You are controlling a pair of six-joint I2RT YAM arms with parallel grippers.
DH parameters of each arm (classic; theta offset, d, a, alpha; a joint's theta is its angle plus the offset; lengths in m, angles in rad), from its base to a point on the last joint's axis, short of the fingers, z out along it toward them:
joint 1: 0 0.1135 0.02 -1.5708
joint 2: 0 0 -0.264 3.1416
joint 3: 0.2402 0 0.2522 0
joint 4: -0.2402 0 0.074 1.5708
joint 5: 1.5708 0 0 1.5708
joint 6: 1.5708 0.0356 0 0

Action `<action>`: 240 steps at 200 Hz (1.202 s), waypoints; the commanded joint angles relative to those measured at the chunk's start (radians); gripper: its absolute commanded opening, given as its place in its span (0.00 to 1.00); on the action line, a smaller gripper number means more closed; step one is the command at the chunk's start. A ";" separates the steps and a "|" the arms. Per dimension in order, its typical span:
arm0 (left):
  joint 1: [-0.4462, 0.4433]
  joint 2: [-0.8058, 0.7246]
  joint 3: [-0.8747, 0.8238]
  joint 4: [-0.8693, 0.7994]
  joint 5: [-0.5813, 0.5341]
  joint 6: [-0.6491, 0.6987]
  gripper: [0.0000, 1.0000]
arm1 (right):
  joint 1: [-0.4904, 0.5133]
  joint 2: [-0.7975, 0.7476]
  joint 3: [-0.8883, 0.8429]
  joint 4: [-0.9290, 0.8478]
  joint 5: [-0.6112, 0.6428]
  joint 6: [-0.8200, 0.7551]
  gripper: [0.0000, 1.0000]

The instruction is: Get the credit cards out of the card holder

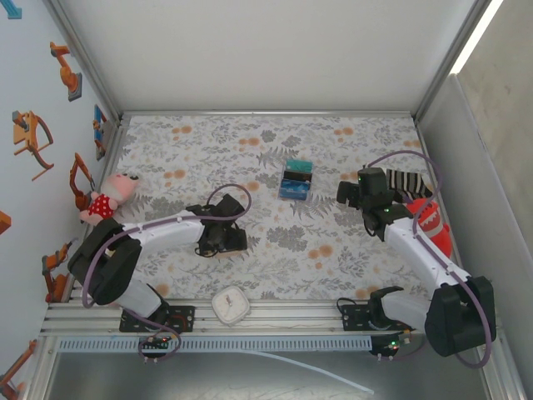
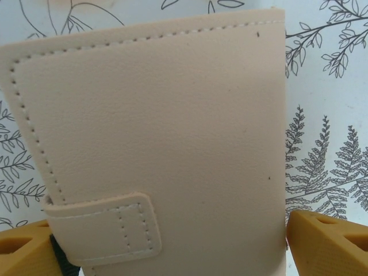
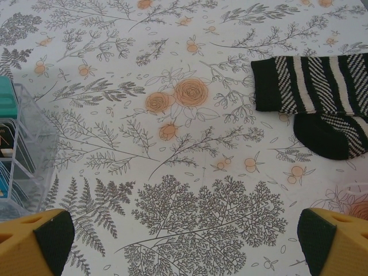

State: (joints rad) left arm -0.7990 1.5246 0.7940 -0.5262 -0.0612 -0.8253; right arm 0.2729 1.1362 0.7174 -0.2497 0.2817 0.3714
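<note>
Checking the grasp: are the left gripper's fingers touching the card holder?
Cannot tell. Left wrist view: fingers flank the card holder; neither gap nor contact is plain.

Tablecloth [image 3: 172,190]: matt printed cloth, smooth.
Card holder [image 2: 161,144] on tablecloth: matt tan leather-like skin, fine grain, stitched edges.
Sock [image 3: 310,86] on tablecloth: knitted cloth.
Box [image 3: 29,149] on tablecloth: clear glossy plastic.
Rail [image 1: 291,310] beside tablecloth: bare silvery metal.

Bright, even white light fills every view, and a light strip [image 1: 476,37] glows high on the right overhead. The shadow under the left arm [image 1: 158,232] is faint and soft. The card holder [image 2: 161,132] between the left fingers [image 2: 328,236] looks crisp, as does the counter [image 3: 190,190] print beyond the right fingers [image 3: 34,244].
</note>
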 commanded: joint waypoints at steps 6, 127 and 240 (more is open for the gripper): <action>-0.009 0.035 0.041 -0.007 -0.028 0.054 0.90 | 0.011 -0.032 0.009 0.003 0.012 0.018 1.00; -0.013 0.076 0.077 -0.034 -0.100 0.170 0.76 | 0.012 -0.056 0.011 -0.012 0.011 0.030 1.00; -0.011 0.092 0.071 -0.050 -0.144 0.211 0.68 | 0.011 -0.055 0.020 -0.025 0.003 0.046 0.99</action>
State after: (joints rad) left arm -0.8108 1.6073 0.8684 -0.5518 -0.1802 -0.6376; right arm 0.2768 1.0943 0.7174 -0.2508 0.2813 0.3958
